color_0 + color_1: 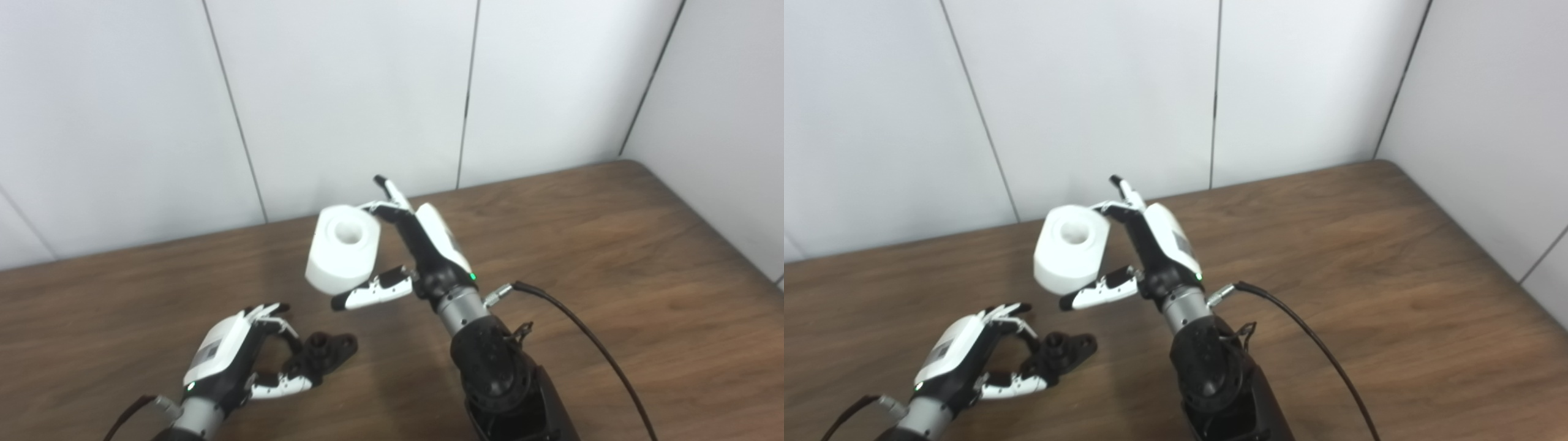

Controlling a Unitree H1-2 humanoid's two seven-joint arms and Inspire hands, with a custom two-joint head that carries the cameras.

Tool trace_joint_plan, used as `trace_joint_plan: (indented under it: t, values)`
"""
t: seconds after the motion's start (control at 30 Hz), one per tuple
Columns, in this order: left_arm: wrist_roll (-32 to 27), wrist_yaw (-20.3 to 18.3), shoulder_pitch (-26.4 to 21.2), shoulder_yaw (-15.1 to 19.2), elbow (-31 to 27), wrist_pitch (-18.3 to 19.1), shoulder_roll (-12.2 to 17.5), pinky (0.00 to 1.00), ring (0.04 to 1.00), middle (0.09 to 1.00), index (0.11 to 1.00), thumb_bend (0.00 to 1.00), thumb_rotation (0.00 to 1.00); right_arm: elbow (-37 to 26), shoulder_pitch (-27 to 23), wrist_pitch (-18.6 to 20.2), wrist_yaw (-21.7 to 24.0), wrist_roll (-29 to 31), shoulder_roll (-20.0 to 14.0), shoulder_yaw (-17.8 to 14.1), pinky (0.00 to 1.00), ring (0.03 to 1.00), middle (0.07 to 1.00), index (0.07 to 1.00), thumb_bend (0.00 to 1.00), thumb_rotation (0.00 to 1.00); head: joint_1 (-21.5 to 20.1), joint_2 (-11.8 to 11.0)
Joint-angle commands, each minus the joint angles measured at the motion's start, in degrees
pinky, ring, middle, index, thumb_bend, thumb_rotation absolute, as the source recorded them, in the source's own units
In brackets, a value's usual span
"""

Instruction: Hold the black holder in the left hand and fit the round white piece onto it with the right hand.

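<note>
The black holder is held low above the brown table at the lower left. My left hand is closed around its left end, thumb underneath and fingers over the top. The round white piece, a thick roll with a hollow centre, is held in the air by my right hand, fingers behind it and thumb under it. The piece hangs above and a little right of the holder, well apart from it. The same scene shows in the right eye view: holder, white piece.
A black cable runs from my right wrist down to the bottom edge. White wall panels stand behind the table and along its right side. The table's back right corner is rounded.
</note>
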Motion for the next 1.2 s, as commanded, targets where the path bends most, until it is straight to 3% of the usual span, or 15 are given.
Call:
trace_joint_plan:
  t: [0.0,0.37,0.63,0.8,1.17]
  values:
    - [1.02,-0.39,-0.52,-0.94,-1.27,0.17,-0.62,1.0,0.936,0.897,0.481,0.52,0.04,-1.48,-0.88,-1.06,-0.01,-0.06,0.28,0.87,0.95,1.0,1.0,0.477,0.52,0.14,0.25,0.17]
    - [2.6,0.12,-0.32,-2.0,-1.48,0.61,-1.59,1.0,0.929,0.898,0.481,0.52,0.04,0.68,2.04,-2.58,1.33,0.95,-0.95,5.41,1.0,1.0,1.0,0.477,0.52,0.14,2.51,0.16]
    - [2.75,-0.09,-0.18,-2.11,-2.07,1.16,-1.82,1.0,0.931,0.898,0.481,0.52,0.04,1.29,2.26,-3.36,1.46,1.05,-2.62,6.4,1.0,1.0,1.0,0.477,0.51,0.14,2.44,0.22]
    - [2.68,-0.08,-0.02,-2.4,-2.61,1.56,-1.61,1.0,0.933,0.9,0.481,0.52,0.04,1.59,2.08,-3.02,0.99,-2.7,-4.24,7.95,1.0,1.0,1.0,0.477,0.51,0.13,1.42,0.12]
    - [2.29,1.27,0.23,-2.69,-1.42,0.67,-1.94,1.0,0.927,0.895,0.481,0.52,0.04,0.62,1.75,-5.21,-1.66,-2.64,-4.89,5.4,1.0,1.0,1.0,0.478,0.51,0.13,1.34,-0.58]
